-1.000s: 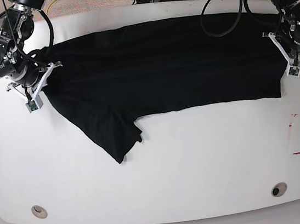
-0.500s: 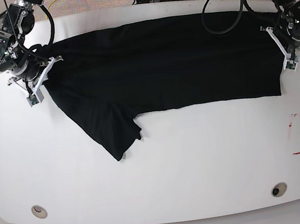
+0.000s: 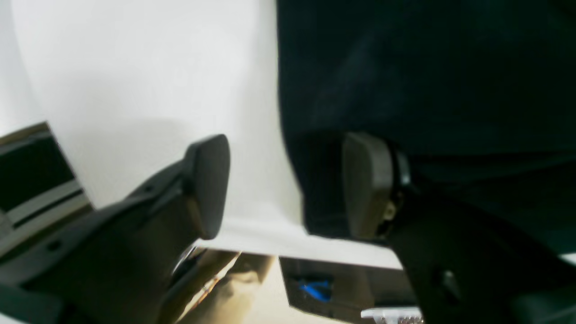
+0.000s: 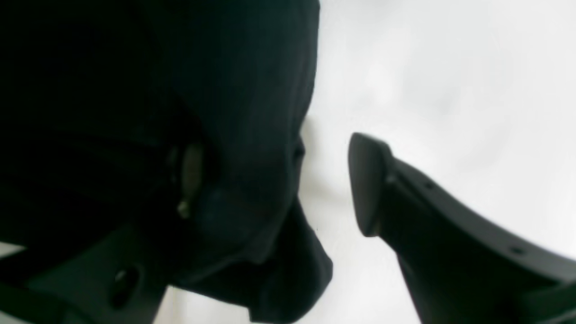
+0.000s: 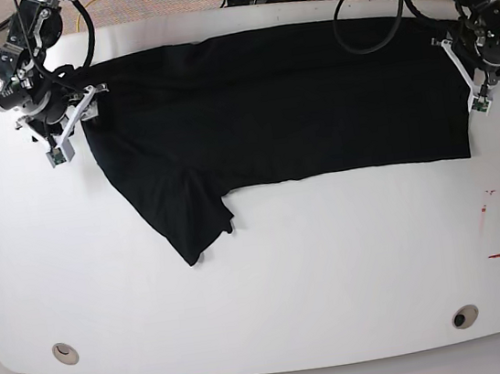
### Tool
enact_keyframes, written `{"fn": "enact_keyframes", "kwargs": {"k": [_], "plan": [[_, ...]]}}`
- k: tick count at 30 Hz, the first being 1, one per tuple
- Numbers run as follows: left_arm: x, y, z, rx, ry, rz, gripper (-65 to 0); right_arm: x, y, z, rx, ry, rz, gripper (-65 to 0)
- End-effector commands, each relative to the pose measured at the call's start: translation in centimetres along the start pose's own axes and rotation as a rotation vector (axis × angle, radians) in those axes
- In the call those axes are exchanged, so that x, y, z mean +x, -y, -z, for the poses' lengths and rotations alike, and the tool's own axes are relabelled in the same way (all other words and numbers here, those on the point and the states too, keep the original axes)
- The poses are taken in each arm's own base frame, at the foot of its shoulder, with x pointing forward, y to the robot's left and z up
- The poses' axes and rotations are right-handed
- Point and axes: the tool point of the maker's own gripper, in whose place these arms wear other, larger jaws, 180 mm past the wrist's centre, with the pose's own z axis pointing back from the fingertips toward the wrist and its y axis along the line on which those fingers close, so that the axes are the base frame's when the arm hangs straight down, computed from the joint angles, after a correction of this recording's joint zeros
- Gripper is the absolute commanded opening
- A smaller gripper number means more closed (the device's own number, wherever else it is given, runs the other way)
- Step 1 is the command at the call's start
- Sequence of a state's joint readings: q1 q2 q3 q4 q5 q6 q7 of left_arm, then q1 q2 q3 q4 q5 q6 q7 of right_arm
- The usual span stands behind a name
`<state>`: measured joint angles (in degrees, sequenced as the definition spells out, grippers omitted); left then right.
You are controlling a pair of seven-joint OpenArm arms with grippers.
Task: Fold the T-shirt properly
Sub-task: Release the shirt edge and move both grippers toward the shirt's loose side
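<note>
1. Left end effector [image 3: 285, 184]: spread wide, pinching nothing. One pad over the bare white table [image 5: 336, 277], the other right at the edge of the black T-shirt [image 5: 277, 110].
2. Right end effector [image 4: 276, 180]: spread wide too, holding nothing for sure. One finger out over the table, the other half hidden behind a lump of cloth. Hard to tell if touching the cloth or caught in it.
3. T-shirt: flat on the far half of the table, stretched side to side between the two arms. One sleeve [image 5: 190, 222] sticking out toward the near side.
4. Might pull the cloth along when lifting away on the right, if that lump is hooked on the hidden finger. Would bunch up that corner and make a wrinkle.
5. Might grab just the top layer at the next pinch, or miss the edge and pinch only air. Thin cloth, lying very flat, so easy to slip past.
6. Might make a crooked fold if pinched at uneven spots on the two sides. Best to match both ends before lifting.
7. Might leave a lumpy fold if the loose sleeve is not tucked in first.
8. Might slide off the back, since the far edge of the cloth lies close to the far rim of the table. A hard tug that way could do it.
9. Might snag the black cable [image 5: 375, 14] looping near the far edge by the left arm.
</note>
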<state>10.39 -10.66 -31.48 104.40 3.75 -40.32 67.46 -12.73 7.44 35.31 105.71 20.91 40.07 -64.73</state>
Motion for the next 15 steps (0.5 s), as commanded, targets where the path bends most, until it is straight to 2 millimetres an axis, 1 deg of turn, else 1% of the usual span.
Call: {"fn": "enact_keyframes", "kwargs": {"k": [1,3,6,10,15], "plan": [[1.8,-1.7,-1.3,0.057,0.056,0.001,-27.2,3.0,0.7,-1.7,-0.020,0.116,-0.016,-24.1],[3.1,-2.5,-2.3,0.090,0.089,0.000,-27.1,3.9,0.6,-2.4,-0.005,0.163,-0.001,-24.1],[4.2,-3.3,-3.3,0.121,0.111,-0.005,-26.9,4.8,0.5,-2.8,0.012,0.203,0.001,-24.1],[6.5,-4.5,-4.2,0.151,0.169,-0.025,-26.9,6.6,0.7,-3.0,0.010,0.245,-0.003,-24.1],[9.0,-5.8,-5.2,0.178,0.233,-0.051,-26.9,7.9,1.3,-2.9,-0.025,0.253,-0.024,-24.1]]}}
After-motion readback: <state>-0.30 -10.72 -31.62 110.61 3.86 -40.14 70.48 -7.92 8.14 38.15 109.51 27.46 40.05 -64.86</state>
